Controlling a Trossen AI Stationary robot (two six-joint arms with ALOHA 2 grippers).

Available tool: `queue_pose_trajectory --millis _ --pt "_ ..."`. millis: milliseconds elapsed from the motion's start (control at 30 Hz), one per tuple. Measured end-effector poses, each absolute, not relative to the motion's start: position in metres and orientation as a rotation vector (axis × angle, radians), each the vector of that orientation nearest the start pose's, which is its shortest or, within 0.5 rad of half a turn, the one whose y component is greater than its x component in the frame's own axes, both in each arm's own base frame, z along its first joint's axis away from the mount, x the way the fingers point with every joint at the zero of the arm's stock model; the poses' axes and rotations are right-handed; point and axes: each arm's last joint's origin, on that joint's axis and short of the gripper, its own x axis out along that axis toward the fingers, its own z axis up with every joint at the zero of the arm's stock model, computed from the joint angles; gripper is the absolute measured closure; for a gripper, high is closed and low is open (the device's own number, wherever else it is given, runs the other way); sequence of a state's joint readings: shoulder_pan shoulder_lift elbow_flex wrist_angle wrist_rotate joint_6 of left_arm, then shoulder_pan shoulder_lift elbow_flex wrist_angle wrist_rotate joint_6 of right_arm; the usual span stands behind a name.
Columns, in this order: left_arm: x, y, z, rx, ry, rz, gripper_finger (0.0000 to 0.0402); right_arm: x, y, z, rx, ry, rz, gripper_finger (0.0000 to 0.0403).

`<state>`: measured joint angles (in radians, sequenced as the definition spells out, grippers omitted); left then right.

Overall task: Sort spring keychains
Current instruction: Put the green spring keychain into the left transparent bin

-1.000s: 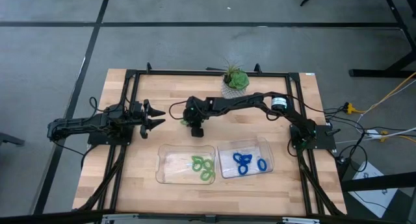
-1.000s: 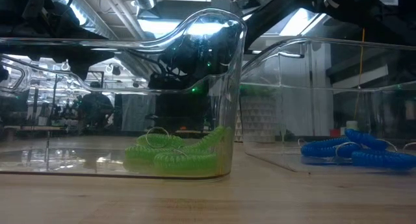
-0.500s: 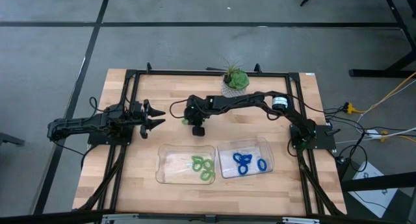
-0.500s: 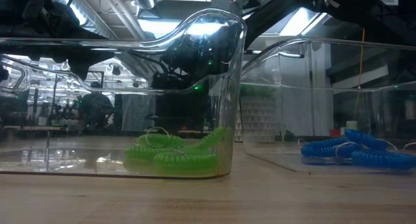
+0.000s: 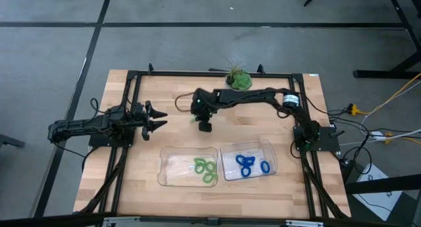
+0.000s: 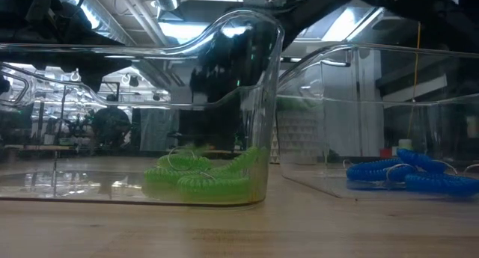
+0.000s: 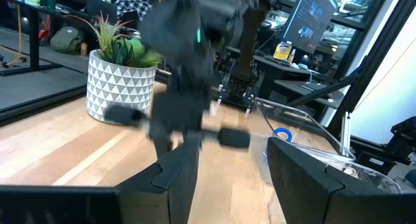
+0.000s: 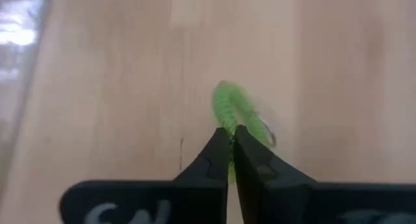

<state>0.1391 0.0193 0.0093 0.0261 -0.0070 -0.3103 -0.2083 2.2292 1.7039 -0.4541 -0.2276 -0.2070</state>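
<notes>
Reaching across table, right claw (image 8: 231, 143) pinching green keychain (image 8: 229, 110); left claw (image 5: 158, 117) open

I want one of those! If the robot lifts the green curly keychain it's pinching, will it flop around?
Probably a bit. The green keychain is a thin plastic coil hanging from the right gripper, whose fingers pinch just one edge, so it likely dangles and bounces. It looks light, and its small metal ring may swing.

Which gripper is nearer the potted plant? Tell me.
Right. The right gripper, shut on a green keychain, hangs just in front of the potted plant; the open left gripper waits farther off toward the table's left side.
</notes>
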Motion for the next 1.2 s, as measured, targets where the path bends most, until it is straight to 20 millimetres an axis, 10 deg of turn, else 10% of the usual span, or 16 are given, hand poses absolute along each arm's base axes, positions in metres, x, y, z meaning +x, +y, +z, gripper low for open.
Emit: queue_pose_trajectory --millis 900,1200 --pt "0.097 0.014 0.168 -0.309 -0.038 0.142 0.0224 0.39 -0.079 0.344 0.082 0.668 0.037 0.0393" --pt "0.097 0.014 0.168 -0.309 -0.038 0.142 0.0224 0.368 -0.067 0.373 0.087 0.615 0.043 0.0393"
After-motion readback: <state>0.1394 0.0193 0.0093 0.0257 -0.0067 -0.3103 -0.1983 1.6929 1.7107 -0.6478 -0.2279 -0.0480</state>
